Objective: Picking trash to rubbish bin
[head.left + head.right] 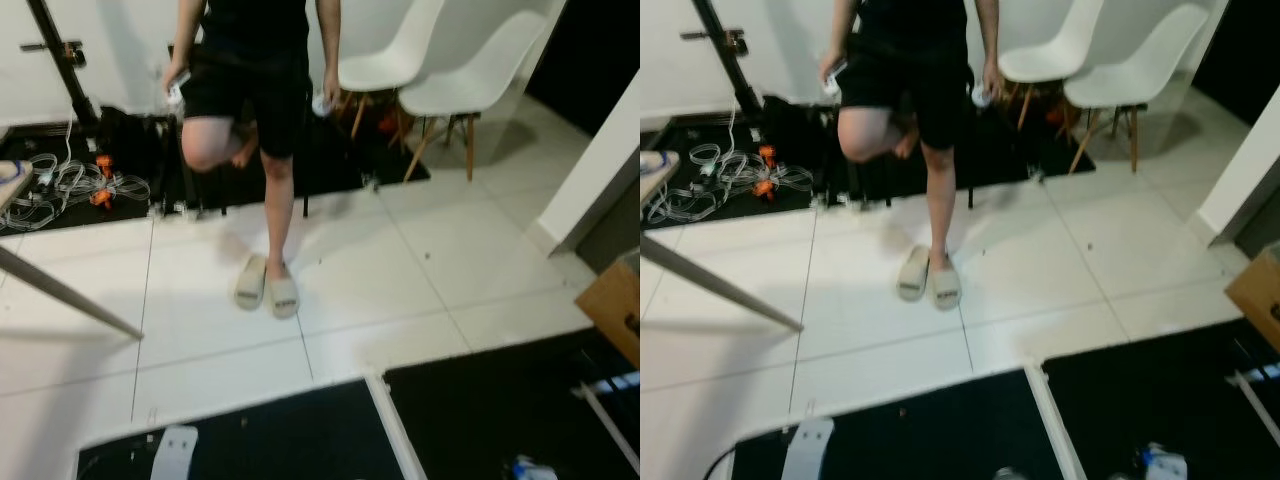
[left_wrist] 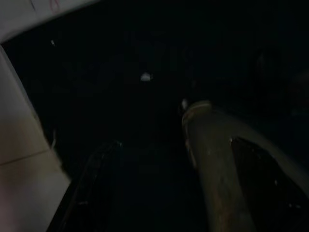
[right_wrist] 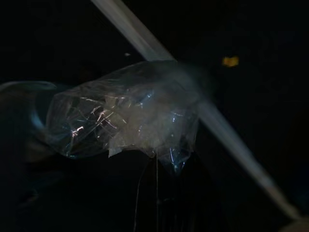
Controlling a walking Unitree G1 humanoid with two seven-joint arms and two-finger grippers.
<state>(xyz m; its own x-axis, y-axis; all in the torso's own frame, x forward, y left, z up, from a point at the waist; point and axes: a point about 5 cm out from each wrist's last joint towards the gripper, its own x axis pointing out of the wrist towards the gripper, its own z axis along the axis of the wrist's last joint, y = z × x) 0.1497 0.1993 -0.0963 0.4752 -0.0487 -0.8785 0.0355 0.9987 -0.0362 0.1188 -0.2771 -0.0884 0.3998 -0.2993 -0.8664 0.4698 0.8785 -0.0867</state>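
In the right wrist view a crumpled clear plastic bag (image 3: pixel 128 116) hangs close before the camera, over a dark mat, and my right gripper is shut on it. A pale blue-and-white bit of my right arm peeps in at the bottom right of the eye views. The left wrist view is very dark. It shows a dark mat (image 2: pixel 145 58), a small white scrap (image 2: pixel 146 76) lying on it, and a rounded tan shaft (image 2: pixel 217 164). Pale floor tile shows at the lower left. No bin can be made out.
A person (image 1: pixel 255 90) stands on one leg in slippers (image 1: pixel 268 285) on the white tiles straight ahead. Two white chairs (image 1: pixel 470 80) stand at the back right. Cables (image 1: pixel 70 185) lie at the back left. A cardboard box (image 1: pixel 615 305) sits at the right. A slanted table leg (image 1: pixel 60 290) crosses the left. Black mats (image 1: pixel 300 430) lie near me.
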